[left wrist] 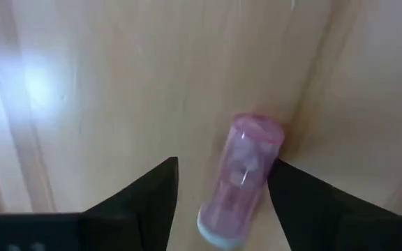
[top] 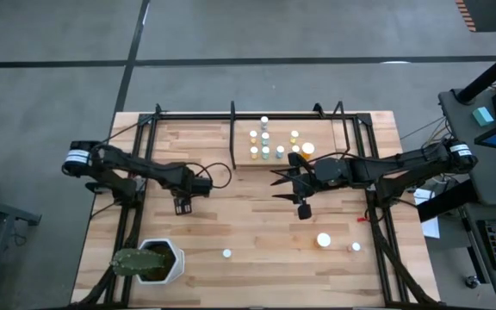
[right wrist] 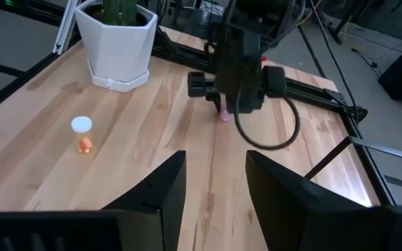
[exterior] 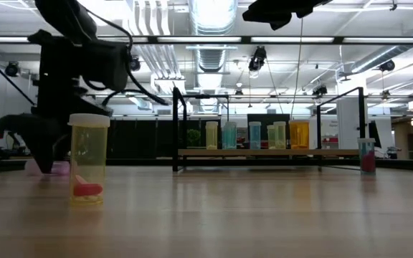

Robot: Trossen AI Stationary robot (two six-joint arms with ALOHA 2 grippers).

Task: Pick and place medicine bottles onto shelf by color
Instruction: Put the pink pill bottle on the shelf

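A pink medicine bottle [left wrist: 245,178] lies on its side on the tabletop, pale cap toward the wrist camera. My left gripper [left wrist: 222,167] points down over it, open, one finger on each side; the bottle lies close against one finger [left wrist: 295,195]. In the high view this gripper [top: 182,205] is left of the table's middle. My right gripper [right wrist: 215,181] hangs open and holds nothing, raised near the shelf [top: 338,155]. The shelf at the far middle carries several bottles [top: 266,151]. Loose bottles stand at the near side [top: 227,253] [top: 324,240] [top: 356,247]. My left gripper stands astride the pink bottle, fingers pointing down, one on each side. One finger is right beside the bottle's side near its closed end [left wrist: 274,150]. I cannot tell whether it touches. The bottle lies flat on the table.
A white hexagonal plant pot [top: 160,261] with a cactus stands at the near left corner. Black metal bars [top: 233,129] frame the shelf and the table's sides. In the low view a yellowish bottle [exterior: 88,161] stands close by, and a pink one [exterior: 366,156] farther right.
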